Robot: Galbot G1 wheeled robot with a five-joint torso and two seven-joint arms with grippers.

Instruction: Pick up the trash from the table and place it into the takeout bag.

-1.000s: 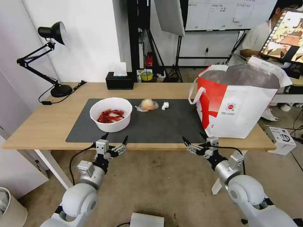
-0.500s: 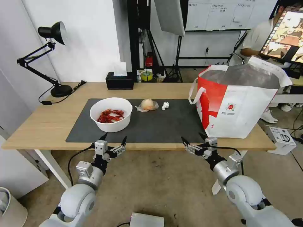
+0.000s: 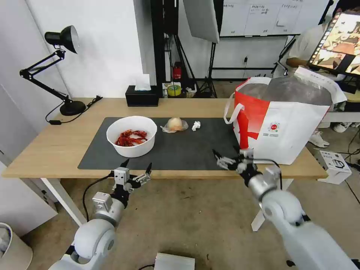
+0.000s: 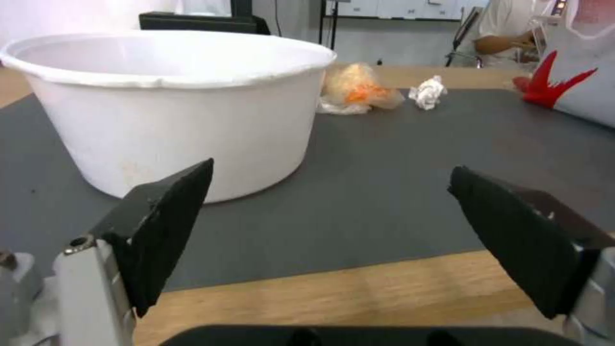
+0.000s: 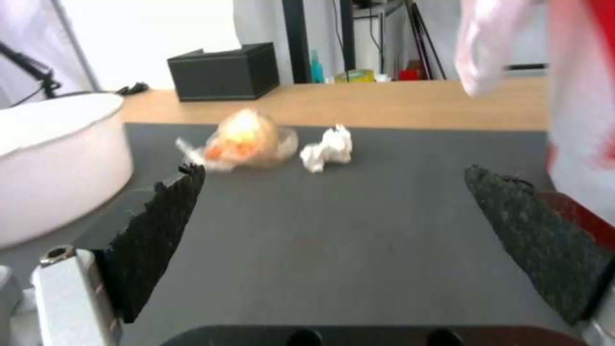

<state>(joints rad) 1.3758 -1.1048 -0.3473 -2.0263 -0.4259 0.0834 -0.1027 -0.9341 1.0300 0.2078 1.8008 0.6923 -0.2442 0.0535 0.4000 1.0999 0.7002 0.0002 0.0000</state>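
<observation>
Takeout bag (image 3: 285, 131): a small round red logo is being shown; its lettering cannot be read.
Whiteboard (image 3: 262, 17): handwriting is being shown, illegible.

Bowl (image 3: 131, 135), wrapped lump (image 3: 175, 124), wad (image 3: 196, 125) on mat; bag (image 3: 285, 120) (open) upright.

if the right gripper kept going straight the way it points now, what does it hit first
Probably the small white paper wad beside the plastic-wrapped beige lump; the open right gripper has only bare dark grey mat before them, though depth is unclear.
</observation>
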